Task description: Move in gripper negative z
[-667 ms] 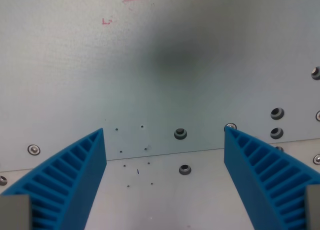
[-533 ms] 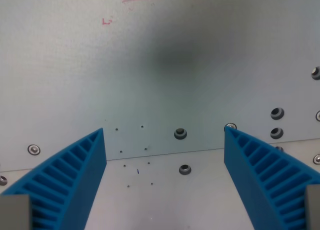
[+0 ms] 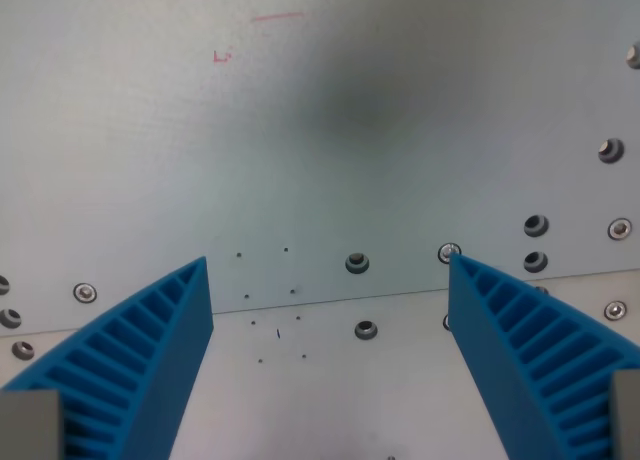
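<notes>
My gripper [image 3: 328, 270] is open and empty, with its two blue ribbed fingers [image 3: 140, 360] at the wrist view's lower left and lower right. It hangs above a pale grey metal table plate [image 3: 330, 130]. Nothing lies between the fingers. A dark blurred shadow [image 3: 360, 105] falls on the plate ahead of the gripper.
A seam [image 3: 330, 302] runs across the plate between the fingertips. Screws and holes dot the plate, such as two [image 3: 357, 263] near the middle and several at the right [image 3: 535, 225]. Red pen marks [image 3: 276, 18] sit near the top.
The whole scene has shrunk a little and more screws show at the left and right edges, so the camera has moved away from the plate. The fingers keep the same opening.
</notes>
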Controlling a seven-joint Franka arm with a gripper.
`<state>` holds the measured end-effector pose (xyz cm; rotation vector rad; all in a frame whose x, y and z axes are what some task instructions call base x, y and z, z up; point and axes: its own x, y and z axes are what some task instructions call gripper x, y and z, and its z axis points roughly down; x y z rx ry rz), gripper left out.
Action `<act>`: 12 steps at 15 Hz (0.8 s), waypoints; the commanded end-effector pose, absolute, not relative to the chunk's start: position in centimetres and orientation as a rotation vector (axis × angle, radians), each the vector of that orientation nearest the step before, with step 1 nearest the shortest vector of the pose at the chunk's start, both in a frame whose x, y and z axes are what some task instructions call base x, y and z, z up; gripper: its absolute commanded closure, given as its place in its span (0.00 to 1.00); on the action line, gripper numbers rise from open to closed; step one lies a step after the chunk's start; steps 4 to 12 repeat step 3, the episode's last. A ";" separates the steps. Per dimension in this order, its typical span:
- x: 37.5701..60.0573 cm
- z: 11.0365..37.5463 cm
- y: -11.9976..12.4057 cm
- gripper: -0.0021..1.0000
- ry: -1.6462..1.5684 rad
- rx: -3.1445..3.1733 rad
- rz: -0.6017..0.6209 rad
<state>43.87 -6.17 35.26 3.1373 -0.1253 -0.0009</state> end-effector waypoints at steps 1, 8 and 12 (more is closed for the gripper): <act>43.3 37.3 -6.0 0.00 -0.124 3.138 -0.015; 43.3 38.3 -6.0 0.00 -0.124 3.138 -0.015; 43.3 38.3 -6.0 0.00 -0.124 3.138 -0.015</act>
